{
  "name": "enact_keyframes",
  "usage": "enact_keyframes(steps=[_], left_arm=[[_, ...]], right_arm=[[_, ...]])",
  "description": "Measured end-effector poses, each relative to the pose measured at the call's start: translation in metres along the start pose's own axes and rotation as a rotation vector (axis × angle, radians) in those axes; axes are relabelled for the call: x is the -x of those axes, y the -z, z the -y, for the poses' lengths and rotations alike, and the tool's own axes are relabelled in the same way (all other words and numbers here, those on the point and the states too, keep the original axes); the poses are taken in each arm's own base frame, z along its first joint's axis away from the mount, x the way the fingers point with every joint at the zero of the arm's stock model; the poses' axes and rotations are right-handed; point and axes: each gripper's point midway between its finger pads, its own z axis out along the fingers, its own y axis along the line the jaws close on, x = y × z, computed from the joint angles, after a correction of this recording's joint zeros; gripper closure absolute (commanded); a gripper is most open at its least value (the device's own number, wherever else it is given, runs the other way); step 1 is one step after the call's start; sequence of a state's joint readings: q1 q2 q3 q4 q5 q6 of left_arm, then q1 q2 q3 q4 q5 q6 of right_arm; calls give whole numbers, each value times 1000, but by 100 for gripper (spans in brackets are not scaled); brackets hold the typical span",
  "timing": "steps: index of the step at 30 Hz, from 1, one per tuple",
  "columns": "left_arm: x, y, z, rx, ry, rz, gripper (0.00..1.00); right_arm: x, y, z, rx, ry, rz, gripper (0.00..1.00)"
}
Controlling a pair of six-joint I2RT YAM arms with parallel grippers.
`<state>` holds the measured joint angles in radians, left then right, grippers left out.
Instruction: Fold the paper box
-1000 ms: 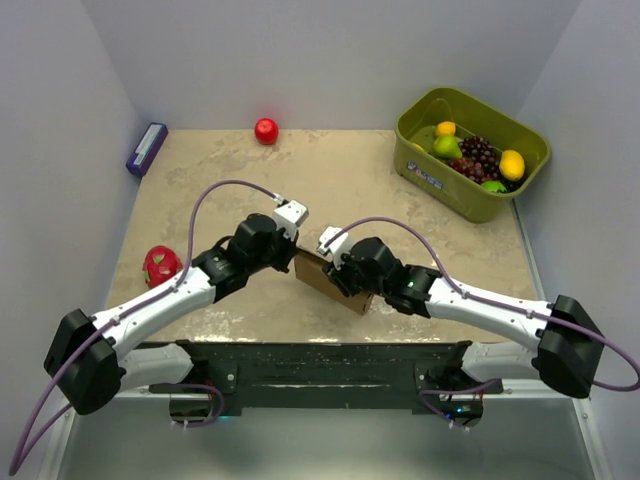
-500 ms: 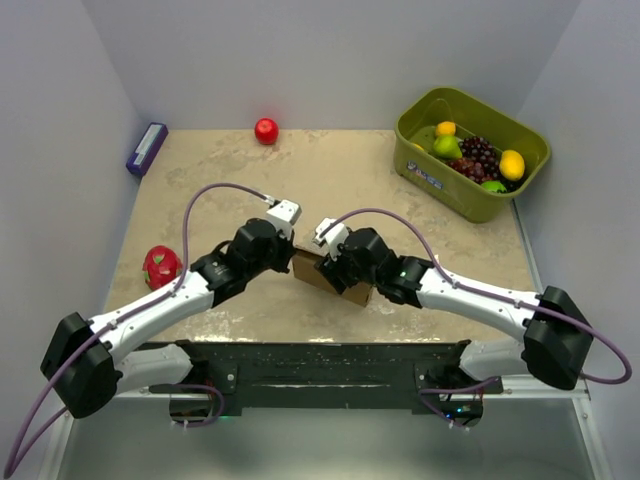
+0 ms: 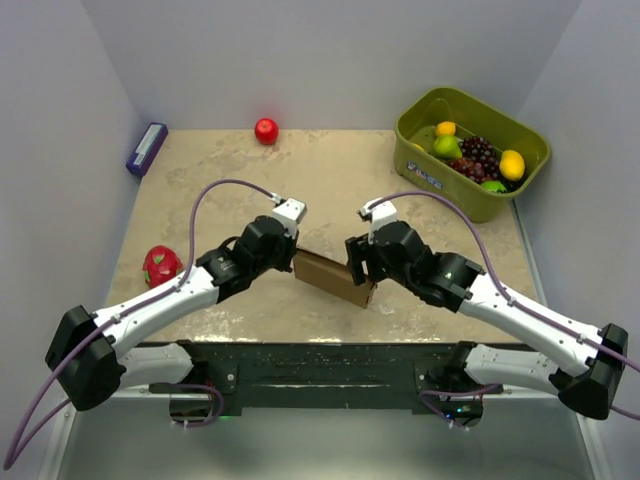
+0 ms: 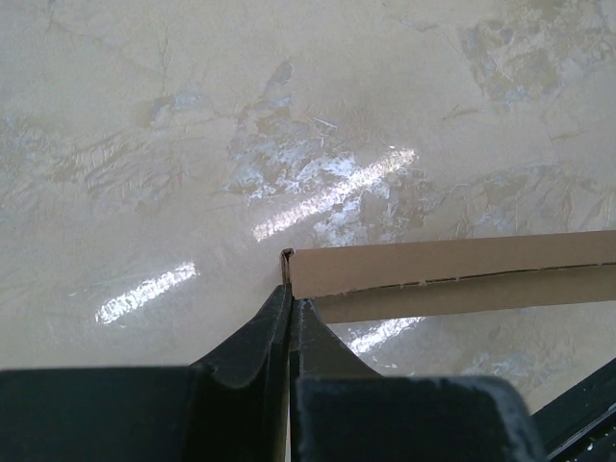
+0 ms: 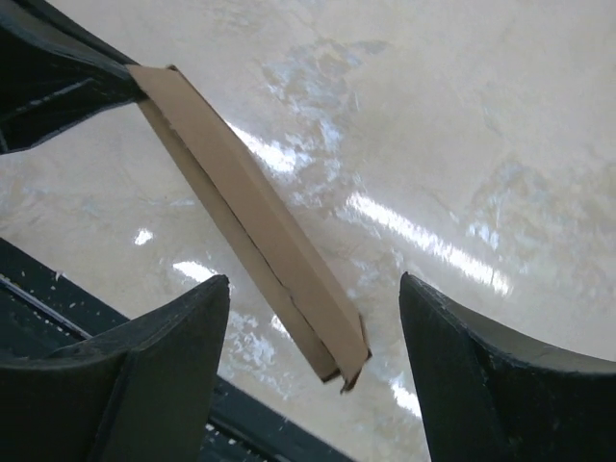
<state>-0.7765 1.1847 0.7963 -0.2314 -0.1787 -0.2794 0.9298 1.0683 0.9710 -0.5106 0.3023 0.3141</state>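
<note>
We see the paper box [image 3: 330, 277] opened up into a narrow shape, low over the surface [image 3: 340, 180], well apart from the green bin [image 3: 465, 200] and closer to the arm bases than the bin is. The left end effector [image 4: 289, 300] is clenched on the box end farthest from the bin. The right end effector [image 5: 315, 281] is released. Its fingers stand wide on both sides of the end nearer the bin and do not touch it.

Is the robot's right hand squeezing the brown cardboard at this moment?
No, the fingers of the right hand stand wide apart, and the end of the paper box lies between them untouched.
</note>
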Motion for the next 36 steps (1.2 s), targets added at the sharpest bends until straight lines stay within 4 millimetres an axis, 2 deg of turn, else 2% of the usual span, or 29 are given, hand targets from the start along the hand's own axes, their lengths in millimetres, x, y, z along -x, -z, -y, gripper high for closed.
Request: enact_keyframes(steps=[3, 10, 19, 24, 29, 32, 36], left_arm=[[0, 0, 0, 6, -3, -4, 100], [0, 0, 0, 14, -9, -10, 100], [0, 0, 2, 15, -14, -11, 100], [-1, 1, 5, 9, -19, -11, 100], [-1, 1, 5, 12, -21, -11, 100], [-1, 1, 5, 13, -22, -12, 100], [-1, 1, 5, 14, -22, -12, 100]], right_arm=[[-18, 9, 10, -56, -77, -70, 39], [-52, 24, 17, -92, -205, -163, 46], [-79, 23, 19, -100, -302, -190, 58], [-79, 21, 19, -94, -348, -152, 60], [-68, 17, 18, -91, -377, -100, 63], [-64, 16, 17, -90, -384, -86, 72], [-63, 15, 19, -100, -390, -76, 77]])
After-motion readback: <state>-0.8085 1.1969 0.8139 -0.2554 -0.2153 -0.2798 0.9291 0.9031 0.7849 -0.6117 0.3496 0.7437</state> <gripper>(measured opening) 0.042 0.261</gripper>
